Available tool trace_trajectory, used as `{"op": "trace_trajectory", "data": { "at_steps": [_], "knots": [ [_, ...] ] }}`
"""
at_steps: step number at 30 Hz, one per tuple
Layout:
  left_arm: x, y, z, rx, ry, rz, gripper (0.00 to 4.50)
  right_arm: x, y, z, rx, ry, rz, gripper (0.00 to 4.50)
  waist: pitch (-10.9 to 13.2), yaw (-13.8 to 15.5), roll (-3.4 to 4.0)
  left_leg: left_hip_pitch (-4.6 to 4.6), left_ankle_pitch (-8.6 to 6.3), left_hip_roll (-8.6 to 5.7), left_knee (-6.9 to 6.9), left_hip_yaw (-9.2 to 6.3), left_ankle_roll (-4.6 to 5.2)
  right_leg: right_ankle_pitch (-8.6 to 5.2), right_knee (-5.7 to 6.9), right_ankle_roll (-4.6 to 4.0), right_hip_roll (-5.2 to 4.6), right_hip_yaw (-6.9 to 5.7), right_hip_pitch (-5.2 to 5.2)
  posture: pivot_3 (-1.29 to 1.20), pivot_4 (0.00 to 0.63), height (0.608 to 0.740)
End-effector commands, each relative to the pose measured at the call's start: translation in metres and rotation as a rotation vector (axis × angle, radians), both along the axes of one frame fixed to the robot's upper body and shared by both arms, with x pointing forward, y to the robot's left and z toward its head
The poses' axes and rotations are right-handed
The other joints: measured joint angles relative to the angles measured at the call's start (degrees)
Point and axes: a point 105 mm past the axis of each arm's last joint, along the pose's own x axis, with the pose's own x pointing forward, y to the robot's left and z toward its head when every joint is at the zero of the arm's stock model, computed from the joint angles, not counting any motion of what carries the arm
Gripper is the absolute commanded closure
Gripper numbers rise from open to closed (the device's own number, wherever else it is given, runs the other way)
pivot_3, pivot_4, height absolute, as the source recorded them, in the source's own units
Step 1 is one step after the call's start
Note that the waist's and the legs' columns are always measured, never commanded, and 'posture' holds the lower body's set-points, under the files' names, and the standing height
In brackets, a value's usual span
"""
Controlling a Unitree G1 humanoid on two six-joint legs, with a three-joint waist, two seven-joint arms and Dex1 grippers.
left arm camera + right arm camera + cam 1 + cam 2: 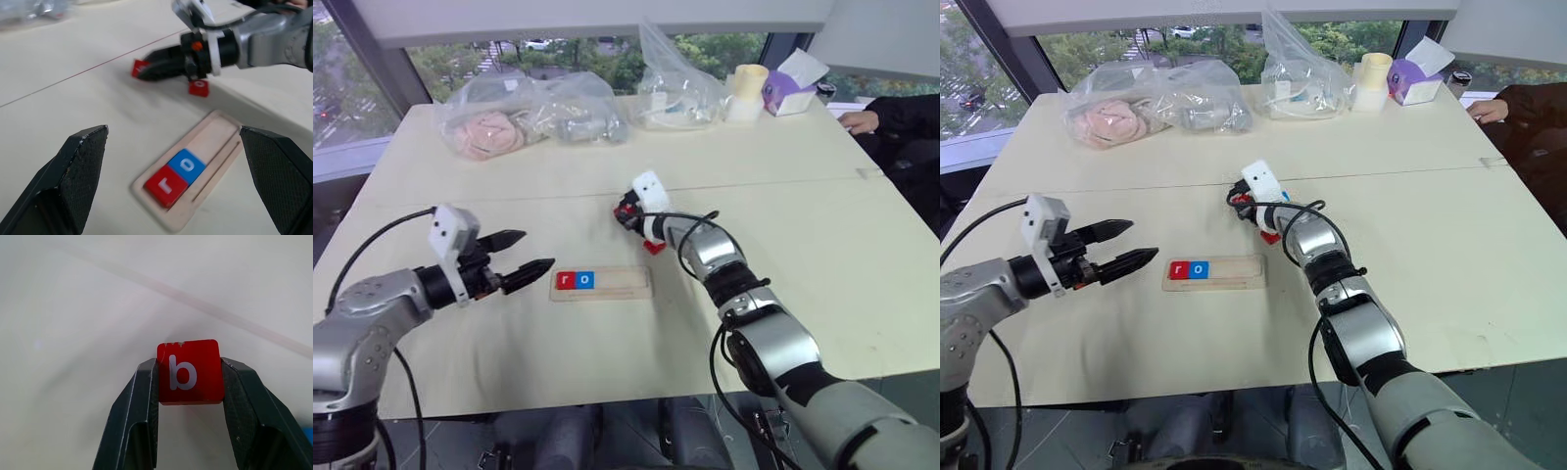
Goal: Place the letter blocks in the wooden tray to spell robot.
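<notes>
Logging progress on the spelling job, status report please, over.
Right claw shut on red b block. Left claw open, beside wooden tray. Tray holds r, o. Another red block loose near right claw.

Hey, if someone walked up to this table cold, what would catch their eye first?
Probably the red b block, pinched in the right tool just beyond the wooden tray. Next, the tray near the table's front edge, holding a red r block and a blue o block at its left end. The left tool hangs open left of it.
</notes>
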Motion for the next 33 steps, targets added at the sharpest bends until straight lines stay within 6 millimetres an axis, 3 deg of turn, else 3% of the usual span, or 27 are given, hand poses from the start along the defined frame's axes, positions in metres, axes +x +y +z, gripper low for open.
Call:
{"op": "trace_trajectory", "data": {
  "at_steps": [1,5,7,9,13,19,22,29,30,33],
  "knots": [
    [0.0,-0.021,0.005,0.025,-0.05,-0.084,0.0,-0.011,-0.03,0.034,0.094,-0.038,-0.1,3.34,0.0,0.2,0.0,0.01,0.0,0.03,-0.04,0.0,0.0,0.0,0.0,0.01,0.01,0.0,-0.01,0.0,0.15,0.74],
    [0.002,-0.036,0.01,-0.014,-0.067,-0.123,0.0,-0.042,-0.067,0.028,0.077,0.012,-0.212,3.34,0.0,1.1,-0.01,0.01,-0.01,0.04,-0.16,0.01,0.0,0.0,-0.03,0.01,0.0,0.0,-0.03,0.0,0.15,0.74],
    [0.001,-0.043,0.011,-0.02,-0.069,-0.154,0.0,-0.066,-0.083,0.023,0.17,0.086,-0.294,3.34,0.0,1.1,0.03,0.0,-0.01,0.1,-0.17,0.11,0.01,0.0,-0.04,0.0,0.0,0.01,-0.09,0.0,0.15,0.74],
    [0.003,-0.045,0.011,-0.016,-0.069,-0.169,0.0,-0.09,-0.093,0.018,0.253,0.149,-0.362,3.34,0.0,1.1,0.04,0.04,-0.01,0.18,-0.18,0.13,0.01,-0.01,0.0,-0.03,0.05,0.03,-0.11,0.0,0.15,0.74],
    [0.009,-0.051,0.01,-0.019,-0.066,-0.206,0.0,-0.135,-0.106,0.003,0.21,0.215,-0.491,3.34,-0.1,1.6,0.1,0.05,0.0,0.23,-0.17,0.09,0.01,-0.1,0.01,-0.24,0.14,0.03,-0.09,0.0,0.15,0.74],
    [0.014,-0.059,0.014,-0.026,-0.069,-0.251,0.0,-0.159,-0.101,-0.016,0.21,0.309,-0.615,3.34,-0.1,1.4,0.11,0.07,0.0,0.24,-0.13,0.15,0.0,-0.07,-0.09,-0.39,0.09,0.02,-0.06,0.0,0.15,0.74],
    [0.013,-0.06,0.011,0.002,-0.053,-0.278,0.0,-0.161,-0.109,-0.025,0.178,0.334,-0.695,3.34,-0.1,1.4,0.11,0.03,0.0,0.21,-0.16,0.16,0.0,-0.07,-0.18,-0.39,0.06,0.02,-0.06,0.0,0.15,0.74],
    [0.012,-0.061,0.011,0.003,-0.048,-0.291,0.0,-0.166,-0.094,-0.035,0.174,0.376,-0.664,3.34,-0.1,1.3,0.11,0.02,0.0,0.23,-0.17,0.19,0.01,-0.07,-0.19,-0.38,0.06,0.02,-0.08,0.0,0.15,0.74],
    [0.012,-0.06,0.012,0.004,-0.049,-0.29,0.0,-0.166,-0.094,-0.034,0.178,0.374,-0.667,2.31,-0.1,1.3,0.11,0.02,0.0,0.23,-0.17,0.18,0.01,-0.07,-0.19,-0.38,0.06,0.02,-0.08,0.0,0.15,0.74],
    [0.013,-0.063,0.012,0.004,-0.052,-0.29,0.0,-0.167,-0.089,-0.036,0.153,0.385,-0.617,0.95,-0.1,1.4,0.11,0.01,0.0,0.22,-0.17,0.18,0.01,-0.07,-0.21,-0.38,0.05,0.01,-0.07,0.0,0.15,0.74]
  ]
}}
